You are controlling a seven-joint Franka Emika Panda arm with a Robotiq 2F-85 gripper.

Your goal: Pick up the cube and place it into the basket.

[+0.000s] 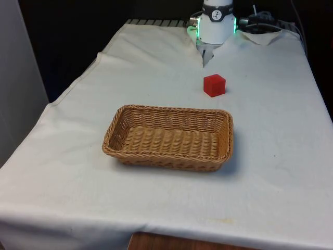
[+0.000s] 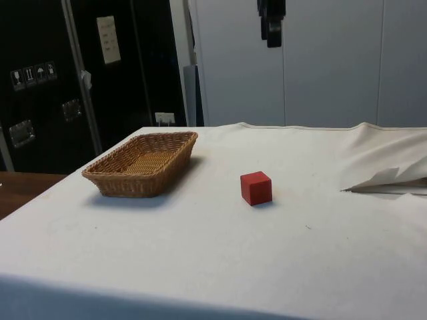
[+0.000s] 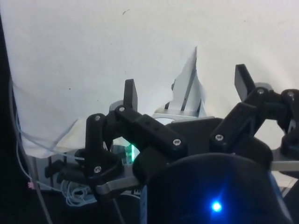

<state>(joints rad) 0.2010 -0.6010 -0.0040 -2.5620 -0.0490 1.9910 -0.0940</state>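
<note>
Your claw point(image 3: 187, 88) is spread wide with nothing between its fingers point(image 3: 130, 94), and the wrist view looks past them onto bare white cloth point(image 3: 93, 46). In the side view you see it hanging high above the surface point(image 2: 200, 267), well clear of everything on it. Below and apart from it, the red cube point(image 1: 214, 85) rests flat on the cloth, untouched. In the front view it sits just beyond the far rim of the wicker basket point(image 1: 125, 115), toward the front view's right. The basket lies upright on the cloth near the middle of the surface, and you can see its woven floor uncovered. The cloth bunches into loose folds point(image 2: 393, 177) at the robot's end.
</note>
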